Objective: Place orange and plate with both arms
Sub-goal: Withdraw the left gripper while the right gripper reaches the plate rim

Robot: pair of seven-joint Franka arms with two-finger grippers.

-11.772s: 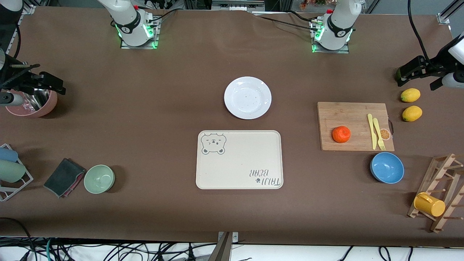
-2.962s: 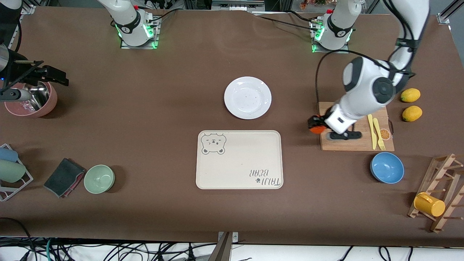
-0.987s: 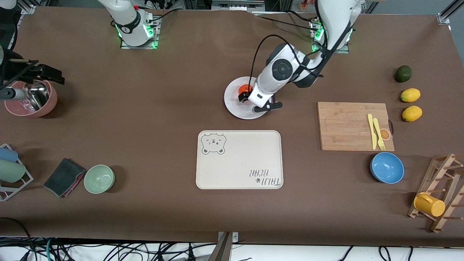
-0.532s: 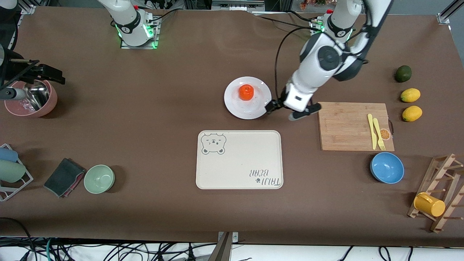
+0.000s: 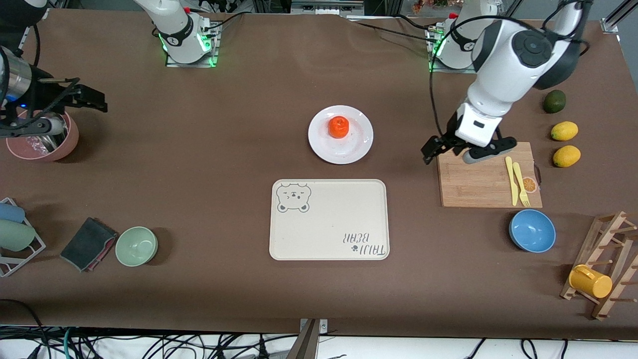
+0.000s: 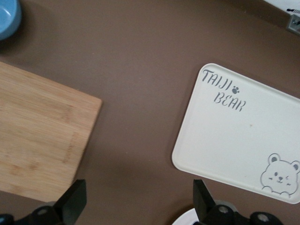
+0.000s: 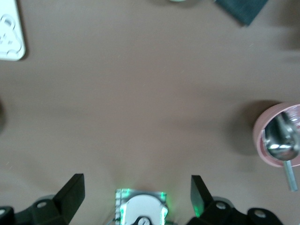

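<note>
White plate (image 5: 340,134) near the table's centre carries the orange (image 5: 339,126), so I judge that half done; I see the left gripper (image 5: 461,150) spread empty over the cutting board's (image 5: 478,182) edge, the right gripper (image 5: 55,112) spread, waiting over the pink bowl (image 5: 42,142), plate placement outstanding.

The left gripper (image 5: 466,149) is held aloft, empty, fingers spread wide; the right gripper (image 5: 65,107) is likewise raised with fingers parted, nothing gripped
</note>
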